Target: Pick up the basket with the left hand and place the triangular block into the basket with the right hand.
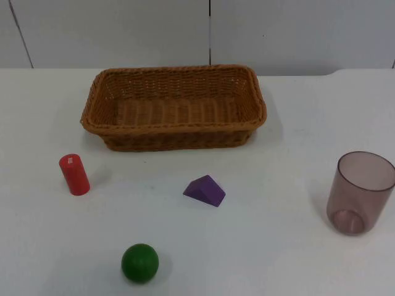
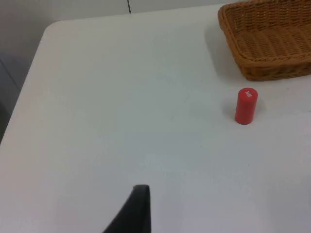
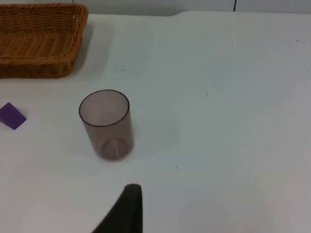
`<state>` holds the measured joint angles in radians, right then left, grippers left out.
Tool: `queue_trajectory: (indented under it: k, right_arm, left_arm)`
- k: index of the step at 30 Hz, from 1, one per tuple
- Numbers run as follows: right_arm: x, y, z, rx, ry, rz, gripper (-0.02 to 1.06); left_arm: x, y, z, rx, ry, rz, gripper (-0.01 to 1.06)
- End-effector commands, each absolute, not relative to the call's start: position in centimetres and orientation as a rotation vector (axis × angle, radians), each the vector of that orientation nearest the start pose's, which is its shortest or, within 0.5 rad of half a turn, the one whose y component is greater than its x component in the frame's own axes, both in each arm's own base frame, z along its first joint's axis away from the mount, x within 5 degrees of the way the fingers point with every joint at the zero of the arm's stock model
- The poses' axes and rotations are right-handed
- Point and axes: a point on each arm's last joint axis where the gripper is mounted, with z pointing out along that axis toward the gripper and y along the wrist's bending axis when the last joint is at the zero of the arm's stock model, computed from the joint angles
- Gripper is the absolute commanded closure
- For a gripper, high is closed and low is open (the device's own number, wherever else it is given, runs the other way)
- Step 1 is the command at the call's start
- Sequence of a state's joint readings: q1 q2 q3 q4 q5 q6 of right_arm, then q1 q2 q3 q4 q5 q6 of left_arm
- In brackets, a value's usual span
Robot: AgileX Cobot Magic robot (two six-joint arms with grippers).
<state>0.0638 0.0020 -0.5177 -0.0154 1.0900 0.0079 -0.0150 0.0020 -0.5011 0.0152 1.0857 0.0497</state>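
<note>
A brown wicker basket stands at the back middle of the white table, with nothing in it. In front of it, on the table, lies the purple triangular block. The basket's corner and its other end come into the wrist views, as does the purple block. My left gripper waits over bare table to the left of the basket, apart from it. My right gripper waits over the table's right side, near the cup and far from the block.
A red cylinder stands left of the block. A green ball rests near the front edge. A tinted see-through cup stands upright at the right. The table's left edge is close to my left gripper.
</note>
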Motion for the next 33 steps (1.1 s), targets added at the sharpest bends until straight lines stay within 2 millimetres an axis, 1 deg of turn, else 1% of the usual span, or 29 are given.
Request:
queue_trajectory:
  k: [1, 4, 6, 7, 8, 9, 10, 13, 14, 15, 17, 19, 20, 22, 25, 26, 30, 31, 33]
  right_arm:
    - [-0.7, -0.2, 28.0, -0.058, 2.045, 0.029, 0.00]
    - [-0.8, -0.2, 28.4, -0.054, 2.029, 0.032, 0.00]
    - [-1.0, -0.2, 29.4, -0.049, 2.008, 0.028, 0.00]
    - [-0.7, -0.2, 30.2, -0.049, 2.012, 0.025, 0.00]
    - [-0.3, -0.2, 30.9, -0.048, 2.014, 0.026, 0.00]
    - [-0.3, -0.2, 30.9, -0.048, 2.014, 0.026, 0.00]
    - [0.7, -0.1, 32.1, -0.029, 2.026, 0.042, 0.00]
    - [3.1, 0.1, 34.2, -0.009, 2.041, 0.065, 0.00]
    - [3.1, 0.1, 34.2, -0.009, 2.041, 0.065, 0.00]
    - [4.0, 0.2, 34.9, -0.010, 2.044, 0.065, 0.00]
    - [5.7, 0.3, 36.0, -0.020, 2.051, 0.055, 0.00]
    - [7.6, 0.4, 37.0, -0.032, 2.069, 0.047, 0.00]
    - [7.6, 0.4, 37.0, -0.032, 2.069, 0.047, 0.00]
    - [9.1, 0.5, 37.7, -0.032, 2.087, 0.047, 0.00]
    - [11.2, 0.7, 38.5, -0.033, 2.082, 0.047, 0.00]
    - [11.2, 0.7, 38.5, -0.033, 2.082, 0.047, 0.00]
    - [13.8, 0.8, 39.0, -0.056, 2.090, 0.036, 0.00]
    - [13.8, 0.8, 39.0, -0.056, 2.090, 0.036, 0.00]
    - [14.7, 0.9, 39.1, -0.075, 2.091, 0.025, 0.00]
  left_arm:
    - [-0.5, 0.1, 27.5, 0.041, 2.063, 0.028, 0.00]
    - [-0.6, 0.1, 27.7, 0.011, 2.053, 0.013, 0.00]
    - [-0.4, 0.3, 29.2, -0.033, 2.024, 0.017, 0.00]
    - [0.3, 0.6, 30.7, -0.057, 2.003, 0.039, 0.00]
    - [0.6, 0.7, 31.3, -0.067, 1.994, 0.047, 0.00]
    - [0.6, 0.7, 31.3, -0.067, 1.994, 0.047, 0.00]
    - [1.6, 0.9, 33.0, -0.098, 1.965, 0.065, 0.00]
    - [4.6, 1.0, 35.9, -0.109, 1.937, 0.075, 0.00]
    - [4.6, 1.0, 35.9, -0.109, 1.937, 0.075, 0.00]
    - [6.0, 0.9, 36.6, -0.103, 1.943, 0.072, 0.00]
    - [8.5, 0.8, 37.3, -0.100, 1.978, 0.057, 0.00]
    - [11.2, 0.6, 37.4, -0.103, 2.041, 0.032, 0.00]
    - [11.2, 0.6, 37.4, -0.103, 2.041, 0.032, 0.00]
    - [13.8, 0.3, 37.2, -0.110, 2.097, -0.007, 0.00]
    - [18.0, -0.1, 36.1, -0.105, 2.180, -0.048, 0.00]
    - [18.0, -0.1, 36.1, -0.105, 2.180, -0.048, 0.00]
    - [22.8, -0.7, 34.3, -0.162, 2.228, -0.151, 0.00]
    - [22.8, -0.7, 34.3, -0.162, 2.228, -0.151, 0.00]
    - [25.1, -0.9, 33.2, -0.191, 2.254, -0.189, 0.00]
